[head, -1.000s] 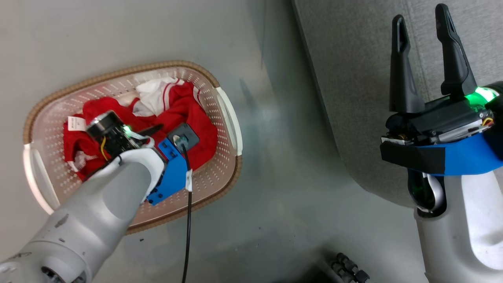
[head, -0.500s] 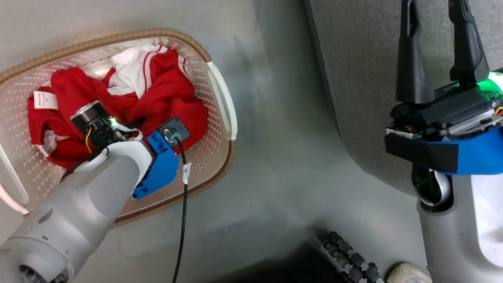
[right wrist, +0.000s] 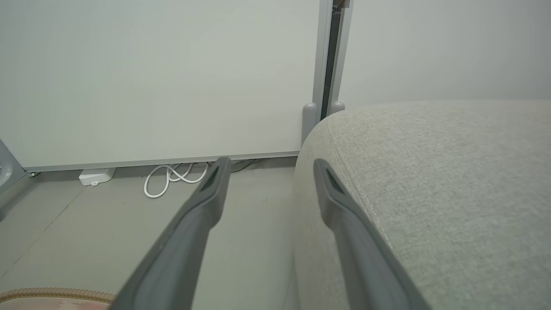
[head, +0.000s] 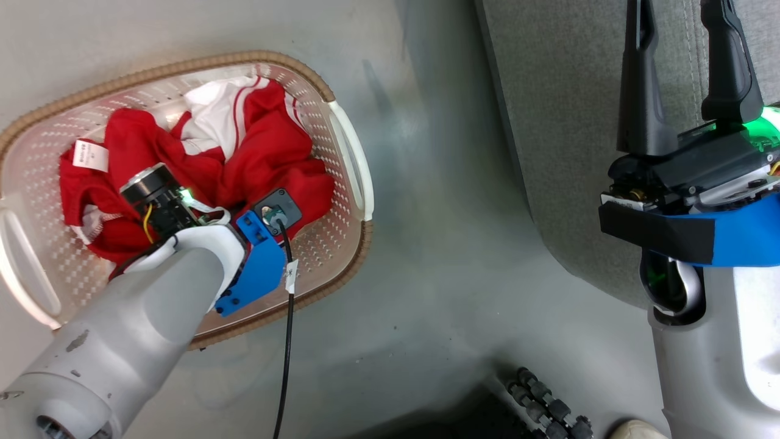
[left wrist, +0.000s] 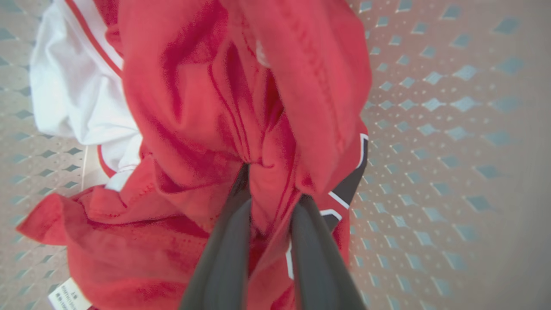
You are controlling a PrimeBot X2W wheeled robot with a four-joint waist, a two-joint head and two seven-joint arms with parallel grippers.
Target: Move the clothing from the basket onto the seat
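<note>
The clothing [head: 262, 152] is a crumpled red heap with white parts and a white tag, lying in the cream perforated basket [head: 183, 64] on the floor at the left. My left arm [head: 152, 292] reaches down into the basket, and its wrist covers the fingers there. In the left wrist view my left gripper [left wrist: 271, 185] is shut on a fold of the red clothing [left wrist: 206, 107], with a black white-edged numeral just to its right. My right gripper [head: 679, 12] stands open over the edge of the light-grey seat [head: 567, 122], holding nothing. It shows open as well [right wrist: 271, 162] beside the seat [right wrist: 452, 172].
Grey floor [head: 439, 244] separates basket and seat. A black cable [head: 286, 341] hangs from my left wrist over the basket's rim. Black rollers [head: 542, 402] sit at the bottom edge. A white wall [right wrist: 150, 77], a white cord coil [right wrist: 172, 176] and a small white box [right wrist: 97, 175] lie beyond.
The head camera has shifted, so the basket sits differently in the picture. My left gripper has closed on a fold of the red clothing. The right gripper stays open.
</note>
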